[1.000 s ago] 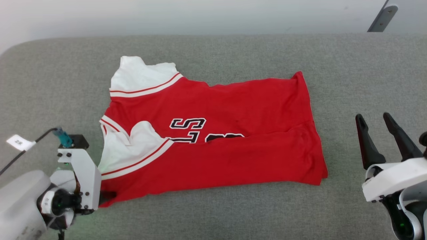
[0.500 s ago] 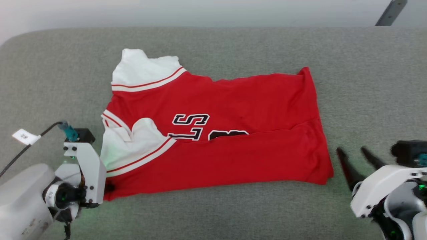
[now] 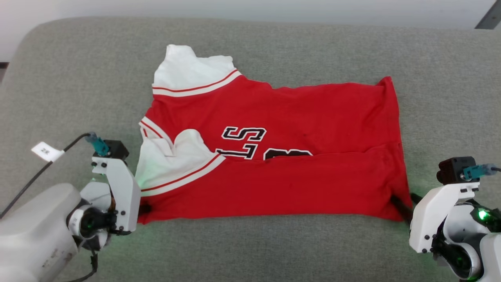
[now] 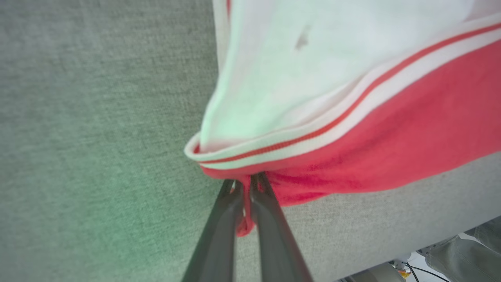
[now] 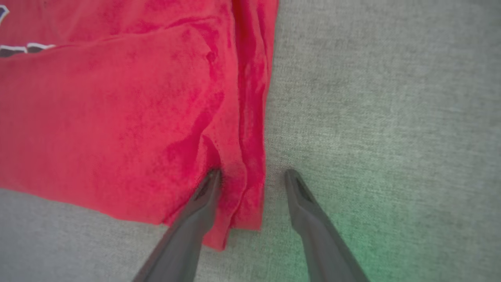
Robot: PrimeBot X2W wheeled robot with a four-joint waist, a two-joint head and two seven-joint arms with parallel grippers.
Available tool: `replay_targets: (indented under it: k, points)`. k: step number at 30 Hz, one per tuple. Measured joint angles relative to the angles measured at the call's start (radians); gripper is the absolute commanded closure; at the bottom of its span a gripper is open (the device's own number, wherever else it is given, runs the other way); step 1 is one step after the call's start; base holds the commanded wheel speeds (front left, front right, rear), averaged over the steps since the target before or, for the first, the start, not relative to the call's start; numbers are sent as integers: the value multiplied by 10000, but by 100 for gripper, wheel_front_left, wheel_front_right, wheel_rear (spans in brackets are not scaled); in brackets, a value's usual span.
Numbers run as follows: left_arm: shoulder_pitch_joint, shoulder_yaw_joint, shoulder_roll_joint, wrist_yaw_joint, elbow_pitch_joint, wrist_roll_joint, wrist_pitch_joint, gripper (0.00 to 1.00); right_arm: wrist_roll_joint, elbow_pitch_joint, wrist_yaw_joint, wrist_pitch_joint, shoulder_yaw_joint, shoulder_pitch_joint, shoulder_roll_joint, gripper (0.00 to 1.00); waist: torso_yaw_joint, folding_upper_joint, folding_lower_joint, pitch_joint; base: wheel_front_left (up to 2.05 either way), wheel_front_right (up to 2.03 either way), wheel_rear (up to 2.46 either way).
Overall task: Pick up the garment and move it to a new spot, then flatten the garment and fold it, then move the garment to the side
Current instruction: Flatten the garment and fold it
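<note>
The garment lies spread on the grey padded surface, folded lengthwise, with its white sleeves to the left. The left claw is pinched tight on the garment's near left corner, red cloth bunched between its fingers. At the near right corner the right claw stands wide, one finger on the hem and the other on the padding just beside it.

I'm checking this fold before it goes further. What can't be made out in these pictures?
Chest lettering: head view, lower part covered by the garment's folded-up red panel.
Left gripper's grip: head view, mostly hidden by its own wrist mount.
Right gripper: right wrist view, how many layers lie between its fingers, hidden in hem folds.
</note>
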Motion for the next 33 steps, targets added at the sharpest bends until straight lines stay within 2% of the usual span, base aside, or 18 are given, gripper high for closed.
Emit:
replay_targets:
  k: [7,13,27,33]
  points:
    - [81,8,-86,-23,-13,0,-163,100,29,4,2,374,25,-126,-109,100,130,0,0,-128,0,0,0]
    - [142,15,280,94,-527,2,-134,100,265,-593,2,957,67,37,-449,100,151,0,0,-344,0,0,0]
    - [612,4,1962,1432,-3530,35,161,100,545,-2876,2,2336,-261,1311,-897,100,166,0,0,-607,0,0,0]
    - [1087,-94,2316,1902,-4343,2,100,100,631,-3461,2,2867,-495,2138,-658,100,132,0,0,-595,0,0,0]
